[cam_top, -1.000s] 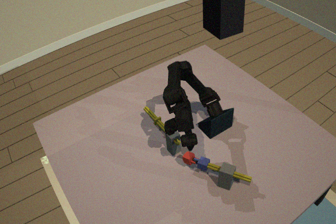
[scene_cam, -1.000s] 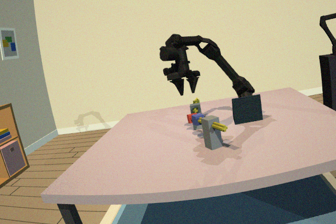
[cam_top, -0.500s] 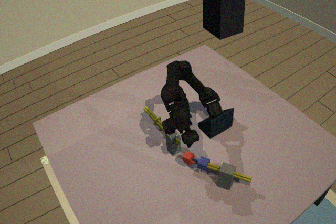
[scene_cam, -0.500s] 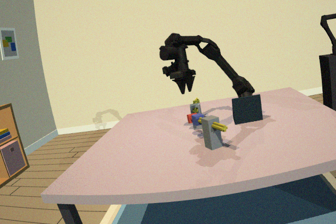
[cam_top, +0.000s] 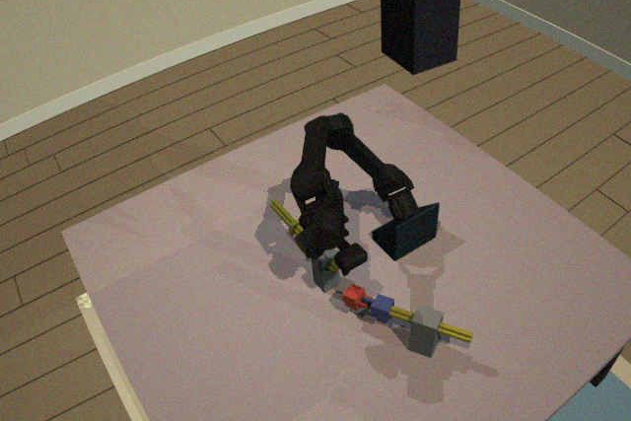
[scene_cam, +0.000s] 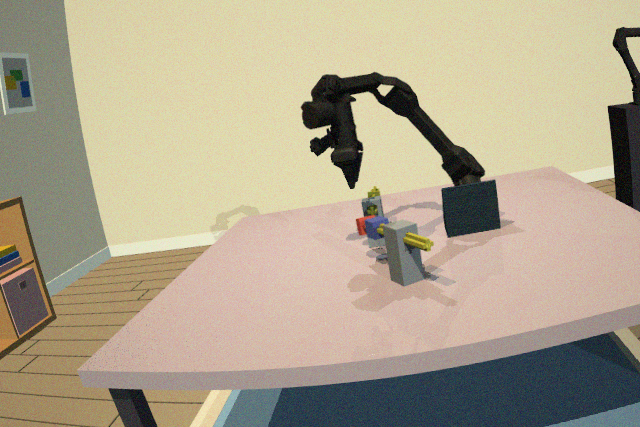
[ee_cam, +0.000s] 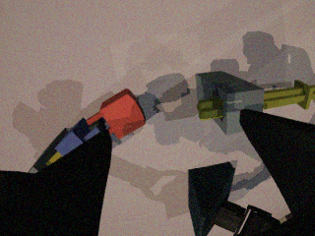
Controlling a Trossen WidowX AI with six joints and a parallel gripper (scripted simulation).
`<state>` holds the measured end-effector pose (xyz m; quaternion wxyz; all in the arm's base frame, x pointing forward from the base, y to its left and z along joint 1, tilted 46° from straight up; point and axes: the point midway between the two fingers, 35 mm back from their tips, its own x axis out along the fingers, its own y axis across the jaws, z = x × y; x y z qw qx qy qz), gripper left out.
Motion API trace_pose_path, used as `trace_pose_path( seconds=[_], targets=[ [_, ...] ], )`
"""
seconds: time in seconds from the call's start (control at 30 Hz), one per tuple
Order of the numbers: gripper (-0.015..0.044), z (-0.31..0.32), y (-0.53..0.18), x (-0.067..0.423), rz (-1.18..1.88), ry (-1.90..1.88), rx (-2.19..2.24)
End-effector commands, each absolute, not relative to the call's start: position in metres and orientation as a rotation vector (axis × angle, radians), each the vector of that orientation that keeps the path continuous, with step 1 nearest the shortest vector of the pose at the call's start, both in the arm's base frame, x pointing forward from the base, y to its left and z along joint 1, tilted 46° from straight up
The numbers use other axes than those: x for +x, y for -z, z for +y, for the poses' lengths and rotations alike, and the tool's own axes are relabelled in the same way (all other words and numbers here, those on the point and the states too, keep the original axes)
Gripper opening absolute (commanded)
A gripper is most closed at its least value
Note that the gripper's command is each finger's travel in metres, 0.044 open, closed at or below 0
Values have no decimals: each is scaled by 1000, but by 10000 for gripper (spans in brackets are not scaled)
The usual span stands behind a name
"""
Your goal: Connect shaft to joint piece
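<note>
A red square joint piece (cam_top: 353, 297) (scene_cam: 361, 224) (ee_cam: 122, 113) hangs on a blue hinge part (cam_top: 382, 307) (scene_cam: 376, 226) (ee_cam: 73, 140) at the end of a yellow shaft (cam_top: 455, 332) (scene_cam: 418, 241) held in the near grey block (cam_top: 425, 337) (scene_cam: 403, 257). The second grey block (cam_top: 324, 276) (scene_cam: 372, 204) (ee_cam: 226, 100) carries the second yellow shaft (cam_top: 282, 215) (ee_cam: 285, 97), whose end points at the red piece across a small gap. My gripper (cam_top: 338, 255) (scene_cam: 351, 176) (ee_cam: 177, 126) is open and empty. It hangs well above the second block and touches nothing.
The arm's dark base panel (cam_top: 407, 230) (scene_cam: 470, 207) (ee_cam: 209, 200) stands on the pink table (cam_top: 203, 329) (scene_cam: 258, 308) behind the blocks. A tall black tower (cam_top: 420, 9) (scene_cam: 625, 153) stands on the floor beyond the table. A wooden shelf (scene_cam: 20, 277) is at the far left.
</note>
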<state>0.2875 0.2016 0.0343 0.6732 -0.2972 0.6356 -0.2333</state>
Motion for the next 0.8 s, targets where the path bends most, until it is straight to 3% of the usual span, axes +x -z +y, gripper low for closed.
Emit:
trace_pose_path(
  seconds=[0.0, 0.77],
  targets=[
    [440, 198, -33, 287, 1423, 551, -644],
    [440, 184, -27, 290, 1182, 997, 76]
  ],
)
